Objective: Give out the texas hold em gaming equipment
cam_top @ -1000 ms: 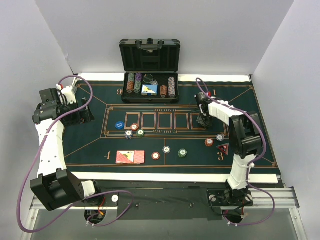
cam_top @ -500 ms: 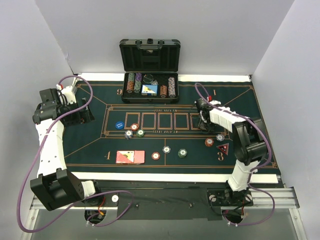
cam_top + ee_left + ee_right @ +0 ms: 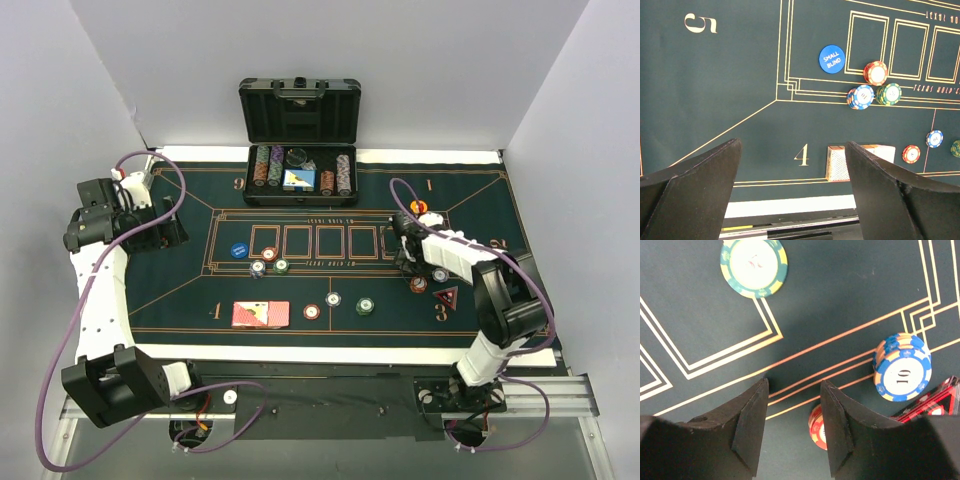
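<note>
My right gripper [image 3: 407, 262] [image 3: 792, 390] is open and empty, low over the felt. A red chip [image 3: 816, 427] [image 3: 418, 284] lies partly hidden behind its right finger. A blue chip stack [image 3: 902, 371] [image 3: 440, 274] and the dark red triangular marker [image 3: 940, 400] [image 3: 446, 297] sit to the right. A green chip [image 3: 754, 260] lies beyond. An orange disc [image 3: 419, 207] lies by the "1". My left gripper [image 3: 168, 230] [image 3: 792, 165] is open and empty at the far left. The red-backed cards [image 3: 260, 314] [image 3: 850, 162] lie by the "4". The blue disc [image 3: 238, 251] [image 3: 832, 59] lies beside three small chip stacks [image 3: 875, 72].
The open black case [image 3: 298, 150] with racked chip rows stands at the back of the green mat [image 3: 180, 290]. Two single chips [image 3: 333, 298] and a green chip stack lie along the near middle. White walls close in on the left, right and back.
My right gripper has moved toward the near edge, from by the "1" down to the red chip, uncovering the orange disc. The left arm has barely moved.
</note>
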Robot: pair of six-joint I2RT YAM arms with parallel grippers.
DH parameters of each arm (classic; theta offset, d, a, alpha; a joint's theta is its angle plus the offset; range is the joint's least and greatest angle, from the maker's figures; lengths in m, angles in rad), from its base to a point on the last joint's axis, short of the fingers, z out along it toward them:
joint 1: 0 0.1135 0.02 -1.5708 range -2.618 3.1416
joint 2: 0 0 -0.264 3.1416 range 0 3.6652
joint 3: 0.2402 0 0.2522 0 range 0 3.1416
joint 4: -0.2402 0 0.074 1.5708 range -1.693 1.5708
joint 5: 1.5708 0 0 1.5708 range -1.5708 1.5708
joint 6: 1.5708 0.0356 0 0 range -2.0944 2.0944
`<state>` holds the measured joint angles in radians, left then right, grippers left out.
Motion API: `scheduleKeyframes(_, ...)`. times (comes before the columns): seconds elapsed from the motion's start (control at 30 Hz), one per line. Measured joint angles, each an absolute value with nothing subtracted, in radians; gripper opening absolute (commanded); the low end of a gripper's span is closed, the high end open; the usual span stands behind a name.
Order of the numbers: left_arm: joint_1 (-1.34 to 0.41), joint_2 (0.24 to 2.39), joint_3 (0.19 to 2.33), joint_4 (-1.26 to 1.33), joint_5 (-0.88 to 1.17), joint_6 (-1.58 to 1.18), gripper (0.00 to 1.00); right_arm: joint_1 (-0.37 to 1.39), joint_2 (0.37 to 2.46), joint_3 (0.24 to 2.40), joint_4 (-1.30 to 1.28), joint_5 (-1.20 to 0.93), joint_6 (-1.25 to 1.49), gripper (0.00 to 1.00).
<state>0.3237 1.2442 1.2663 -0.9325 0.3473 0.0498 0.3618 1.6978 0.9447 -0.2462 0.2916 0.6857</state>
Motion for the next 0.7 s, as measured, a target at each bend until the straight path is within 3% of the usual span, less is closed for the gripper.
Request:
scheduleKeyframes(0.4, 0.324, 1.236, 1.267, -0.939, 0.348, 0.057, 0.96, 0.388, 1.562, 0.822, -0.337, 0.312, 0.730, 0.41)
scheduleKeyframes(0.7, 0.324, 1.236, 1.267, -0.939, 0.348, 0.057, 0.96, 0.534, 1.488, 0.914, -0.404, 0.291, 0.698, 0.64)
